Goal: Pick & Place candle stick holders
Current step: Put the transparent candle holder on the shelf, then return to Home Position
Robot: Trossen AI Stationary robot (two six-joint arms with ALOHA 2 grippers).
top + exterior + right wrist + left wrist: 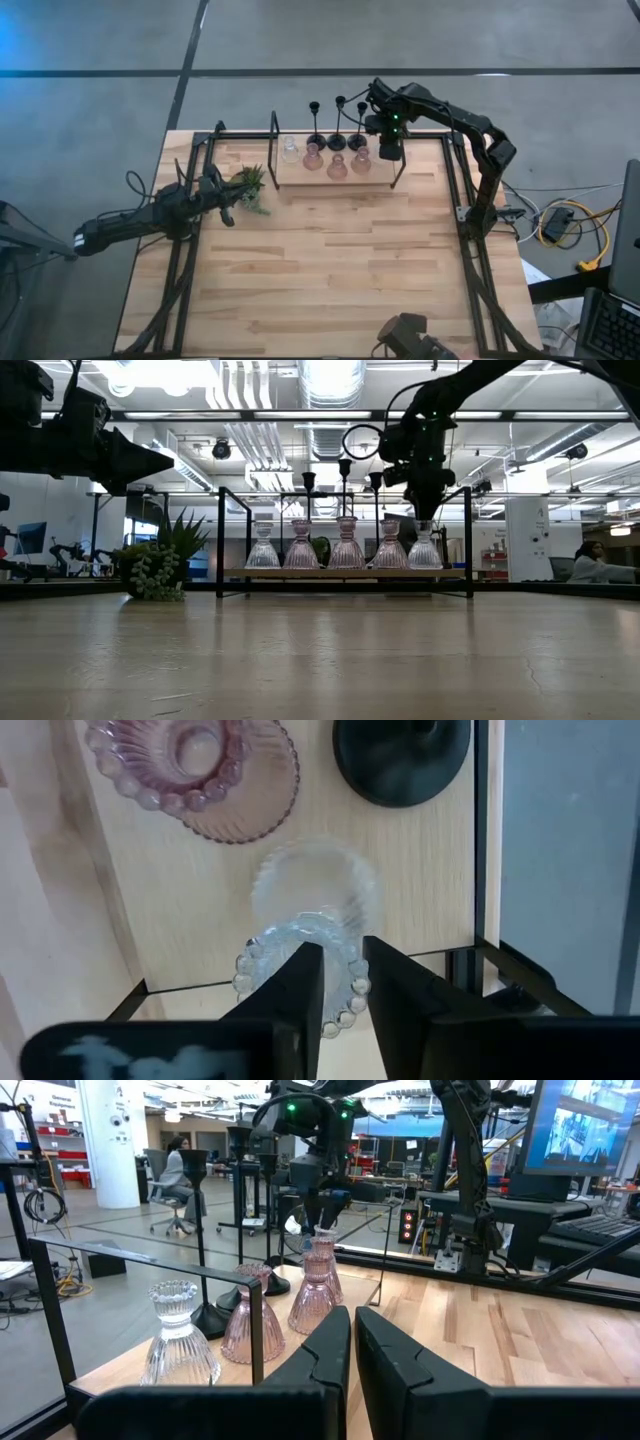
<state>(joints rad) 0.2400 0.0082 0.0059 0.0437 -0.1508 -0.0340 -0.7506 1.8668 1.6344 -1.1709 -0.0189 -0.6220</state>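
Right tool [389, 148] hovering at upper right of the high view, fingers slightly parted around the clear glass holder [305, 920] directly beneath it, holder sitting at the rack's [275, 140] right end, left tool [352, 1342] pressed together, idling at left of the surface [330, 270]

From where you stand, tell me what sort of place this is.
Probably a robotics lab or open workshop: exposed ceiling ducts with strip lights, a wooden table with dark robot arms, and a person seated at a desk beyond it.
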